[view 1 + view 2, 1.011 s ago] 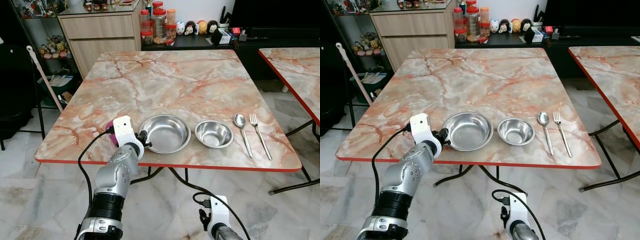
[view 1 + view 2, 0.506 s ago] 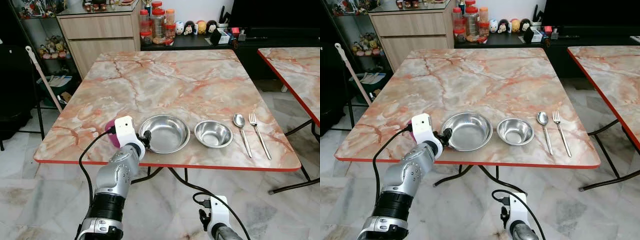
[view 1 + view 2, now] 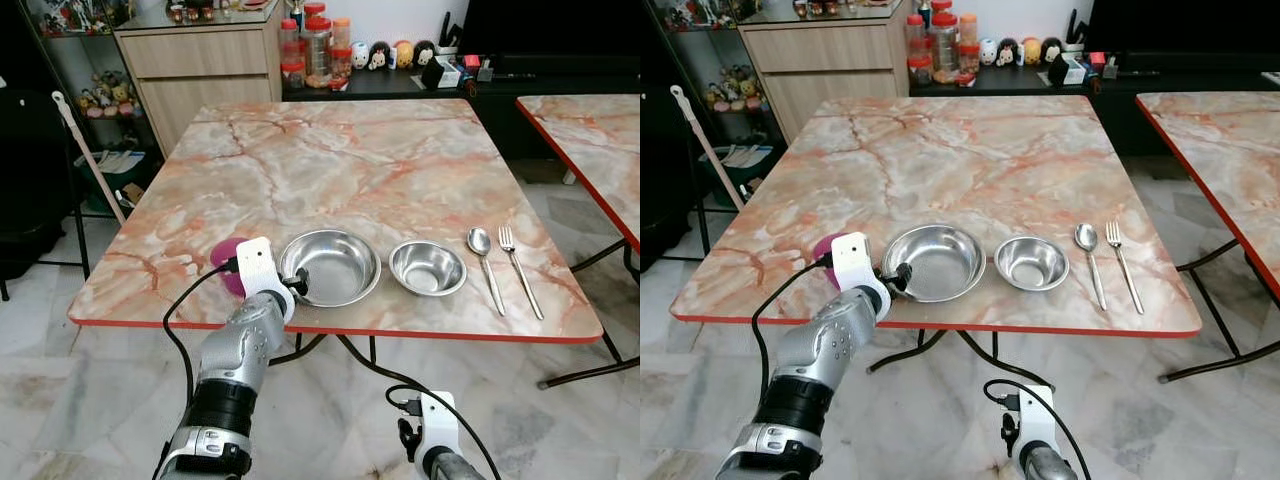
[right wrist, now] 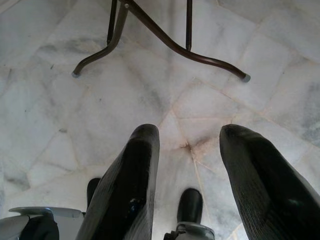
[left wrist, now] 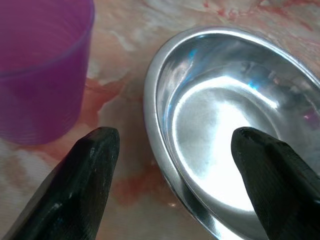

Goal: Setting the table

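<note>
A large steel bowl (image 3: 330,266) sits near the front edge of the marble table (image 3: 340,170). To its right lie a small steel bowl (image 3: 427,267), a spoon (image 3: 485,265) and a fork (image 3: 520,268). A purple cup (image 3: 224,262) stands upright just left of the large bowl. My left gripper (image 3: 296,287) is open at the large bowl's near-left rim. In the left wrist view one finger (image 5: 75,185) is above the table beside the purple cup (image 5: 42,65) and the other hangs over the large bowl (image 5: 235,120). My right gripper (image 4: 187,150) hangs open above the floor.
A second marble table (image 3: 590,140) stands to the right across a gap. A wooden cabinet (image 3: 200,70) and a dark shelf with jars and figurines (image 3: 320,50) are beyond the far edge. A mop handle (image 3: 85,150) leans at left. The table's legs (image 4: 165,40) stand on the tiled floor.
My left arm has shifted a little to the right toward the large bowl, uncovering more of the purple cup. The bowls, spoon and fork have not moved.
</note>
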Tool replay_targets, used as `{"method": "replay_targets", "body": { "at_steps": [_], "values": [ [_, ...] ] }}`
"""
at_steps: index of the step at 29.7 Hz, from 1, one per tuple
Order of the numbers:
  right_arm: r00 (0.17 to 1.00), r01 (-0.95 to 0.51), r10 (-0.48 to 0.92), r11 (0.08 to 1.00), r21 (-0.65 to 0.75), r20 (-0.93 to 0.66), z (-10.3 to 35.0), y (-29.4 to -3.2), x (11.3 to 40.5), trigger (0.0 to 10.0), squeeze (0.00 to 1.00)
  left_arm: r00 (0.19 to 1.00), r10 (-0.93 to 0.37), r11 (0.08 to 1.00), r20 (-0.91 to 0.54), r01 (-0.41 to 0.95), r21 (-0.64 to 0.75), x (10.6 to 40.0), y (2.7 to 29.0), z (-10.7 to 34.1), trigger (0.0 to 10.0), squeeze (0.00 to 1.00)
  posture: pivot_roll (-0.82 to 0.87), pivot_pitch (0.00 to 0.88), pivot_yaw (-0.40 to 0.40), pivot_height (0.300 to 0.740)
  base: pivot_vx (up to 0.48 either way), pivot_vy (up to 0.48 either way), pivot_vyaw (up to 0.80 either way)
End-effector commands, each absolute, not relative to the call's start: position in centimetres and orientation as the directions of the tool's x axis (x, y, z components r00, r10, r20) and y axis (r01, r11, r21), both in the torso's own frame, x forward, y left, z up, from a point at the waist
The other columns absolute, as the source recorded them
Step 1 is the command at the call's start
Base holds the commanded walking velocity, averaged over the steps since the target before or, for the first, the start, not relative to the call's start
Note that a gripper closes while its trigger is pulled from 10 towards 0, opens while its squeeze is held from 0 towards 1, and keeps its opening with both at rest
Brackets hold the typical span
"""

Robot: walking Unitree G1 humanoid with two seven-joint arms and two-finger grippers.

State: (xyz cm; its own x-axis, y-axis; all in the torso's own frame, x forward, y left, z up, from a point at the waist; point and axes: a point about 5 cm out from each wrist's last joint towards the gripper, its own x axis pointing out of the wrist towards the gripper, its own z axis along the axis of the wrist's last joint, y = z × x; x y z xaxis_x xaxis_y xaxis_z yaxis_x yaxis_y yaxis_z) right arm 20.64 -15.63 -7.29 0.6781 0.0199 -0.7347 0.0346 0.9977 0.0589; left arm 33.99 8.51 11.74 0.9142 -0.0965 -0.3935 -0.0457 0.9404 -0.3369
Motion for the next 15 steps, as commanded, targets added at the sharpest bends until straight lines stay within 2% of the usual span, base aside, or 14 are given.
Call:
{"method": "replay_targets", "body": {
  "at_steps": [1,15],
  "values": [
    [0.674,0.045,0.017,0.997,0.064,-0.738,-7.4,-15.6,20.5,10.0,0.00,0.909,-0.089,0.945,-0.406,-0.052,-0.323,34.2,8.2,11.7,10.0,0.00,0.10,0.000,0.046,0.740,0.000,0.000,0.00],
    [0.672,0.057,0.013,0.996,0.069,-0.740,-7.5,-15.5,20.3,10.0,0.00,0.856,-0.187,0.921,-0.481,-0.017,-0.389,33.7,5.4,10.5,10.0,0.00,0.09,0.000,0.060,0.740,0.000,0.000,0.00]
  ]
}}
